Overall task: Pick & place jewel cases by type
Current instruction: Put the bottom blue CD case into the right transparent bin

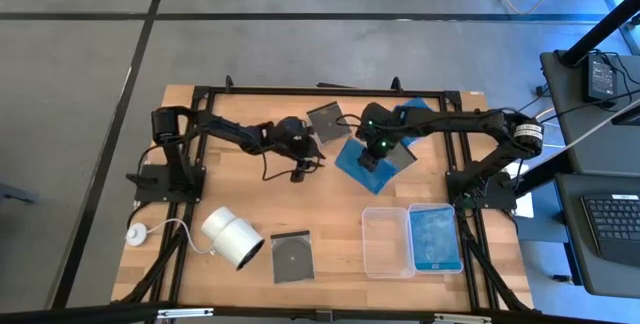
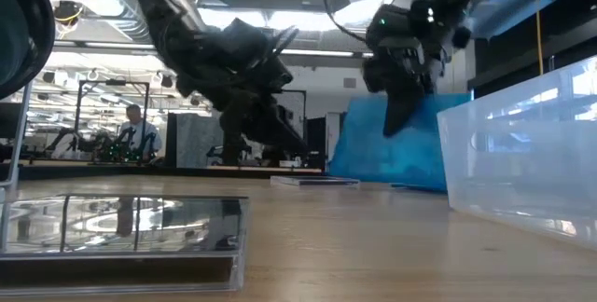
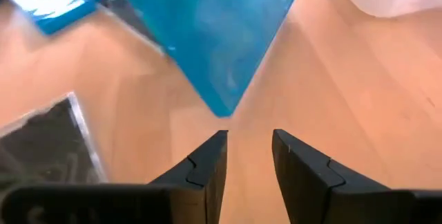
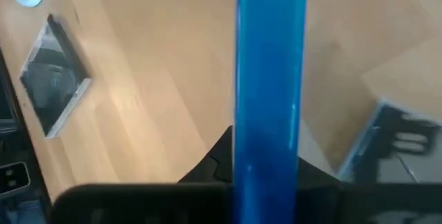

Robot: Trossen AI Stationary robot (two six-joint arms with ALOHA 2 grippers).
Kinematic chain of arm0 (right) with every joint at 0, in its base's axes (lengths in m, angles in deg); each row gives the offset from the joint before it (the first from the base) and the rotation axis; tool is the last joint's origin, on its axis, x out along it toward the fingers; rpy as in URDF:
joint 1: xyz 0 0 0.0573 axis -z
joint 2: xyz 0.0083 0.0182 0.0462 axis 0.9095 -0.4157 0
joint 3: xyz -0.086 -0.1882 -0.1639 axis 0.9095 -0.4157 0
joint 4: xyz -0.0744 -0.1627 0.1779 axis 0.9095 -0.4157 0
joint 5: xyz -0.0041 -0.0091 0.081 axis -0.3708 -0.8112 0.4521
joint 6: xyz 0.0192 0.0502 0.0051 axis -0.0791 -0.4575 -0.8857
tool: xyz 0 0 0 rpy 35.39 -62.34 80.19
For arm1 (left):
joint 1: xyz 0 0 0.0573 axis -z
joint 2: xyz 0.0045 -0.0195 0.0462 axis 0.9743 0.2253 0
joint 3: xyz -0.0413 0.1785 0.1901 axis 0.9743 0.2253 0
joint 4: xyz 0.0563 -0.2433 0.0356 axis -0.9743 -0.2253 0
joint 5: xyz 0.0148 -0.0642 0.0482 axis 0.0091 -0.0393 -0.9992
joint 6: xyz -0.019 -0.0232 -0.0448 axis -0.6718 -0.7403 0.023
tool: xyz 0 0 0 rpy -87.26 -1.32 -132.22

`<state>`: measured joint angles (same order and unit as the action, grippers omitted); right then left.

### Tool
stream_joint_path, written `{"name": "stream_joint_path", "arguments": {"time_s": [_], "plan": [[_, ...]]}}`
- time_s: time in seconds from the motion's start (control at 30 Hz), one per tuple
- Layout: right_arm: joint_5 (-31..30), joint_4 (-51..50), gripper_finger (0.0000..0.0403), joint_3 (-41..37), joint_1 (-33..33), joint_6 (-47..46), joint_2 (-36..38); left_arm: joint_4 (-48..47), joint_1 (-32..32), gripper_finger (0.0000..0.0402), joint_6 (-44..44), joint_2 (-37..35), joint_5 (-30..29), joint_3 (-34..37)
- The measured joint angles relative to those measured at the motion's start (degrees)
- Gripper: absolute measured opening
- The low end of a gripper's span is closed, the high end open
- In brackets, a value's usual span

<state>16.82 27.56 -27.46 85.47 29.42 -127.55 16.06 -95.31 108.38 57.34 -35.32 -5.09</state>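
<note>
My right gripper [image 1: 377,157] has its fingers clamped on a blue jewel case [image 1: 372,156], held tilted over the middle of the desk [image 1: 330,229] — its lower corner may touch the wood, though I cannot be sure; my left gripper [image 1: 298,171] waits just beside it, fingers [image 3: 207,165] parted and empty; one grey case [image 1: 327,120] lies behind, another [image 1: 291,255] near the front edge; a blue case [image 1: 435,237] rests in a clear tray [image 1: 461,252].

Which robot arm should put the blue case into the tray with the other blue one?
The right. Its gripper already clamps the bright blue square plastic jewel case, and the clear rectangular plastic tray lies on the right arm's side. The left gripper is open, holding nothing.
</note>
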Motion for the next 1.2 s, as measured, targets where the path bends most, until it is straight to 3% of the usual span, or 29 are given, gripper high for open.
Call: {"name": "stream_joint_path", "arguments": {"time_s": [0.13, 0.4, 0.5, 0.7, 1.0, 1.2], "plan": [[-1.05, -8.90, 0.0025, 7.51, 0.00, 0.80, 0.00, 8.92, -1.36, 0.0114, -3.37, -0.25, -2.40, 3.64], [-6.26, -30.92, 0.0024, 20.64, -3.85, -4.23, 0.26, 11.42, -1.70, 0.0114, -6.60, -0.25, -5.86, 4.46], [-7.20, -34.54, 0.0025, 22.18, -7.06, -9.50, 2.32, 11.43, -1.66, 0.0114, -6.93, -0.25, -5.86, 4.46], [-12.55, -36.03, 0.0024, 18.63, -18.03, -27.10, 11.51, 11.54, -1.66, 0.0114, -7.54, -0.25, -5.86, 4.46], [-28.20, -35.10, 0.0025, 6.63, -44.67, -69.46, 26.24, 11.58, -1.66, 0.0114, -6.82, -0.25, -5.86, 4.46], [-29.16, -29.39, 0.0028, 0.18, -57.62, -80.65, 28.02, 11.60, -1.66, 0.0114, -8.07, -0.25, -5.88, 4.46]]}}
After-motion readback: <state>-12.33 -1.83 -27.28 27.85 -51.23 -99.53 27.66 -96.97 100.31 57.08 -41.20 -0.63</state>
